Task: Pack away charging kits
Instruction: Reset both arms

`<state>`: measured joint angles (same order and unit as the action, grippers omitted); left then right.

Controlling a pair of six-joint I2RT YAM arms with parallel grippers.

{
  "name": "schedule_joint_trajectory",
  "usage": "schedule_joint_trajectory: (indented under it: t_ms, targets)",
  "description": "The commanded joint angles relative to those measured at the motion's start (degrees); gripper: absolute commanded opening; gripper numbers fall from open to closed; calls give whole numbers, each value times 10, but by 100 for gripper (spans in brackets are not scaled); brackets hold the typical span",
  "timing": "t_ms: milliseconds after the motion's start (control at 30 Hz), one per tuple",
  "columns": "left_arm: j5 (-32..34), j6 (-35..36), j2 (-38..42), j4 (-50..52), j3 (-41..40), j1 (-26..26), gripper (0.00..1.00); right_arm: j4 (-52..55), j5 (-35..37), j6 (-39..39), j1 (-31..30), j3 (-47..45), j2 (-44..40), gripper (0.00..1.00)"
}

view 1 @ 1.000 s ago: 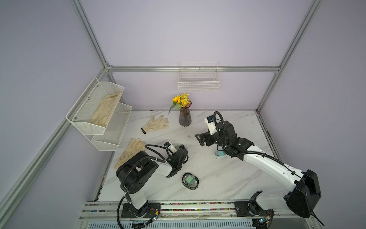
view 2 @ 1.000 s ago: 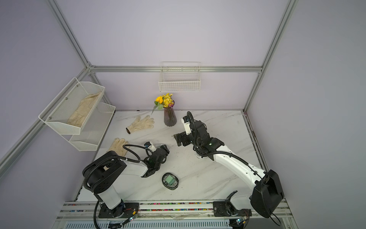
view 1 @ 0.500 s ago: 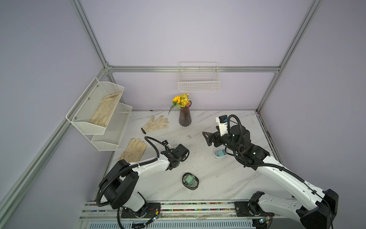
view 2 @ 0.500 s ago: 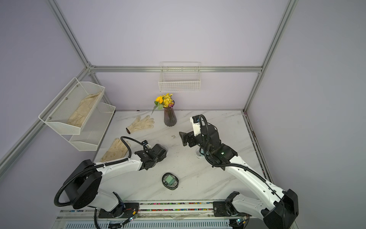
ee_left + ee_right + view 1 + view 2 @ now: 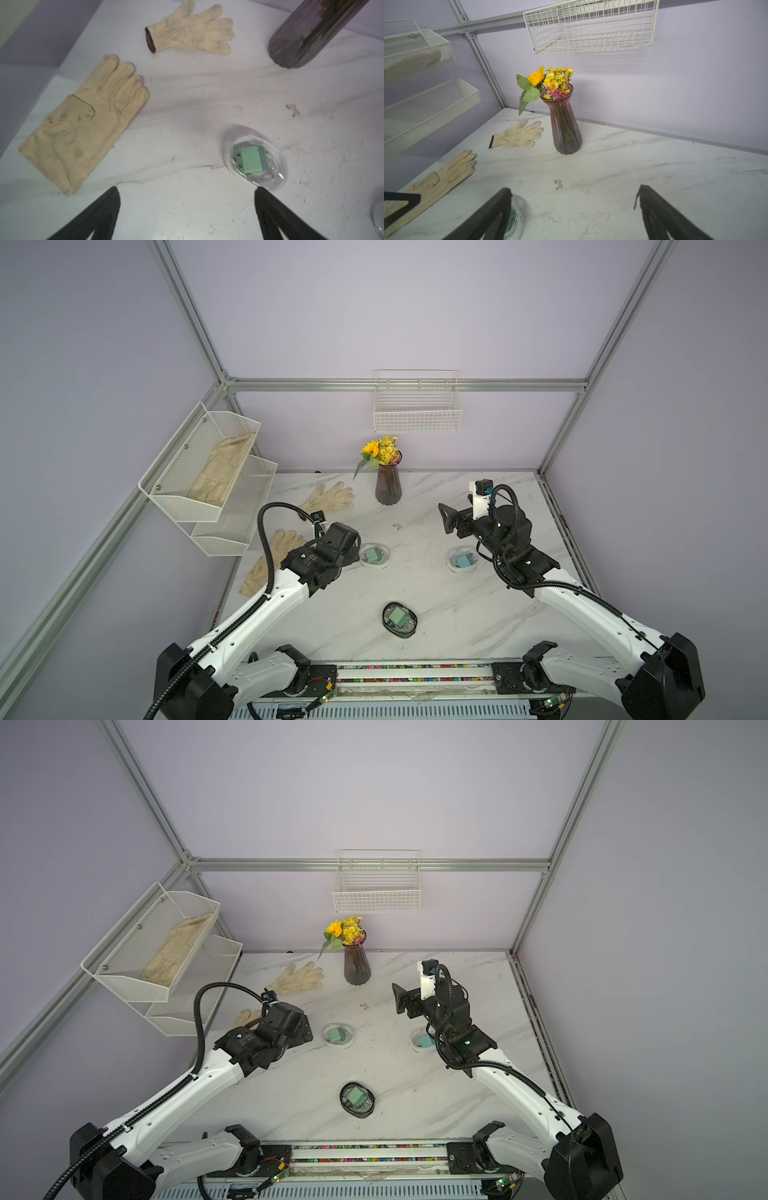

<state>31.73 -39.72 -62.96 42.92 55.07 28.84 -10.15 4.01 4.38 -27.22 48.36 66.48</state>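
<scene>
Charging kits sit packed in their cases on the tabletop, and both of your claws are spread wide and hold nothing.

Your left claw (image 5: 187, 189) hangs well above the table with its jaws fully apart. One fingertip (image 5: 262, 197) looks close to the clear oval plastic case (image 5: 274, 166) that holds a mint-green cube plug (image 5: 250, 159), but does not touch it. That spread probably suits straddling the case. Your right claw (image 5: 574, 188), equally released, sits higher, aimed toward the ribbed purple glass vase (image 5: 565, 128). A second clear oval case (image 5: 462, 560) rests below that arm. The black-rimmed oval case (image 5: 399, 619) lies nearer you, well apart from both. A cream fabric glove (image 5: 83, 124) lies near your left claw.
</scene>
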Motion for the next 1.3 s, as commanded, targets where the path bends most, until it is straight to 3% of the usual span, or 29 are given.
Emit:
schedule_joint_trajectory:
  t_ms: [0,67,200,267,367,467,567,733,900,967,1067,1100,1167,1267]
  targets:
    - [8,185,25,-186,-49,-37,100,-45,-2,-33,30,14,61,97]
    - [7,250,23,-264,-85,-59,100,-123,-7,4,73,-26,53,97]
    - [42,272,5,-348,-128,-123,100,-246,-18,37,177,-115,24,97]
    - [-1,297,14,-445,-192,-160,100,-313,8,26,208,-164,29,97]
    - [-13,309,-16,-499,-219,-184,100,-363,11,-24,223,-194,62,97]
    - [-1,351,-58,-584,-252,-191,100,-397,16,-10,244,-203,103,97]
    - [-33,357,-81,-679,-294,-208,100,-454,3,-3,275,-224,160,97]
    - [-43,359,-115,-841,-359,-223,100,-587,-38,17,297,-257,236,97]
    - [-89,373,-160,-915,-354,-254,100,-646,-31,28,304,-257,314,97]
    - [-98,387,-217,-957,-348,-254,100,-689,-67,14,303,-254,356,97]
    - [-92,399,-288,-1069,-368,-254,100,-645,-72,6,303,-240,348,97]
    - [-91,399,-292,-1073,-364,-254,100,-669,-71,9,303,-242,359,97]
    - [-103,382,-271,-959,-328,-258,100,-629,-68,6,303,-234,345,97]
    - [-124,384,-279,-990,-336,-269,100,-628,-56,3,297,-232,348,97]
